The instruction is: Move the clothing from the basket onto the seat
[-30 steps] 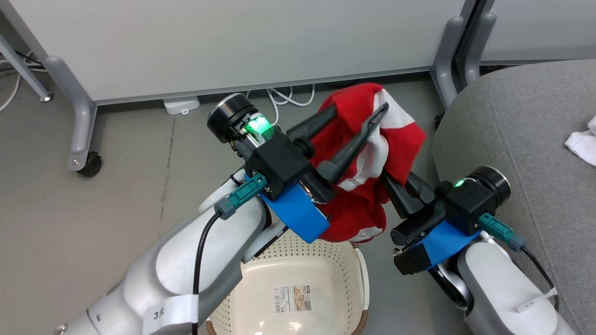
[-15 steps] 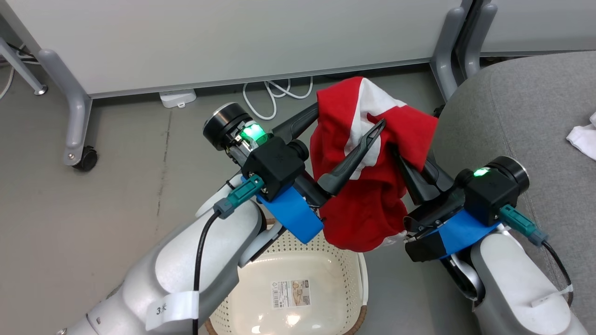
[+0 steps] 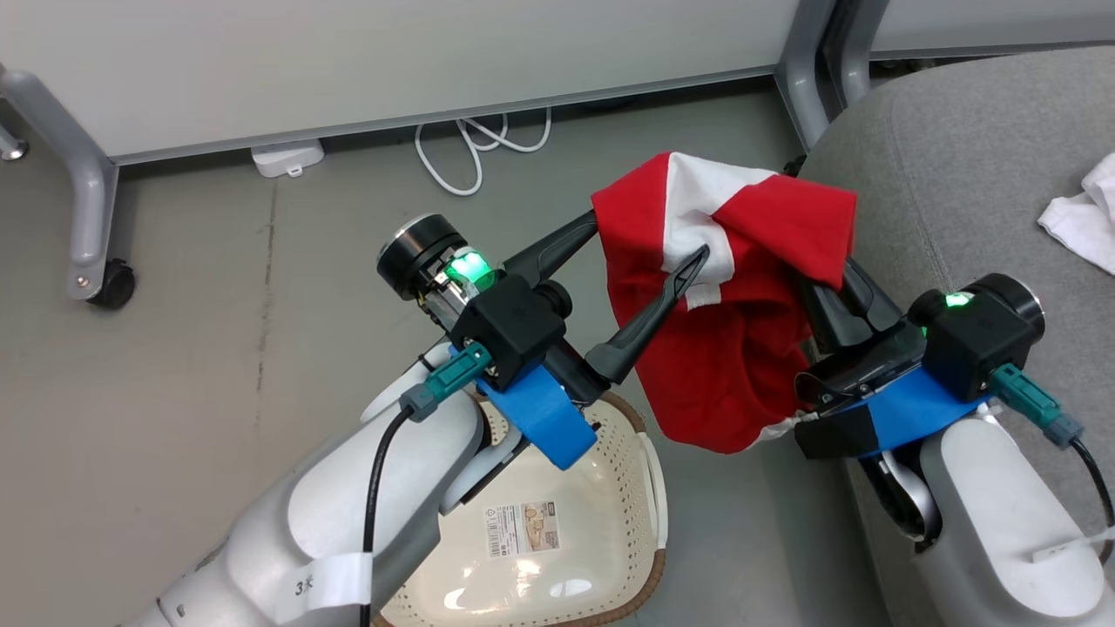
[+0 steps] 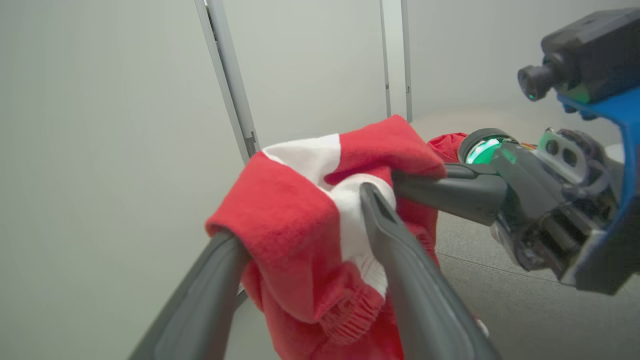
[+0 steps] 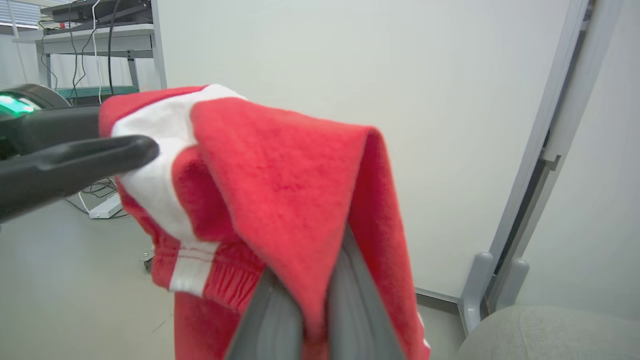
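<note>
The red clothing (image 3: 732, 348) with white panels hangs in the air between my two grippers, over the floor beside the seat (image 3: 958, 157). My left gripper (image 3: 649, 239) is open wide; the far finger is tucked under the fabric and the near fingertip rests on a white stripe. In the left wrist view the clothing (image 4: 300, 215) is draped over that finger. My right gripper (image 5: 312, 295) is shut on a red fold of the clothing (image 5: 280, 175). The cream basket (image 3: 610, 496) lies below my left forearm, with only its label inside.
Pale grey partition panels (image 3: 392, 61) stand behind, on legs, one with a caster (image 3: 109, 283). A white cable (image 3: 475, 148) and a power strip (image 3: 287, 158) lie at their foot. A white cloth (image 3: 1080, 218) rests on the seat's right side.
Both arms have carried the clothing to the right, closer to the seat's edge. The head camera has turned right, so the basket sits lower left in view.
</note>
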Tool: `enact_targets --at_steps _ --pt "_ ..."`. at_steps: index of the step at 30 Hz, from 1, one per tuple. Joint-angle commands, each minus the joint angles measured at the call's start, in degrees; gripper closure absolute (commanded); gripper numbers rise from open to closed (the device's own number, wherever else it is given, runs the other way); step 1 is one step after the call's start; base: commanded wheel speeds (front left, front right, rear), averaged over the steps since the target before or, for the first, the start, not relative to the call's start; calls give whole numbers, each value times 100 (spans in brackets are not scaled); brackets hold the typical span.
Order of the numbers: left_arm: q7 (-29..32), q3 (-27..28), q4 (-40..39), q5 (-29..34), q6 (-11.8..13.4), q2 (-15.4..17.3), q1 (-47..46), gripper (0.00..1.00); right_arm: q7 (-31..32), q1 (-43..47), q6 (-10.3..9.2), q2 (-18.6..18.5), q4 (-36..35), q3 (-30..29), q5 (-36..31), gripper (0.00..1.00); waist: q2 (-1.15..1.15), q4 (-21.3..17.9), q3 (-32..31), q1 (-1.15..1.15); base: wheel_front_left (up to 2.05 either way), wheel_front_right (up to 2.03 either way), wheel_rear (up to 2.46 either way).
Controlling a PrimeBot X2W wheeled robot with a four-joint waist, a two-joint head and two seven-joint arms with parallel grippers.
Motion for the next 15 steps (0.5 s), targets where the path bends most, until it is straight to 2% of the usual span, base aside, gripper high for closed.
enact_targets --at_steps 1,15 --pt "-28 4 17 -17 -8 21 39 0 -21 33 1 20 -38 -62 -51 100 0 -78 63 0 0 0 0" --pt "-28 -117 42 46 -8 194 107 0 -21 156 1 148 -200 -607 -107 100 0 -651 329 0 0 0 0"
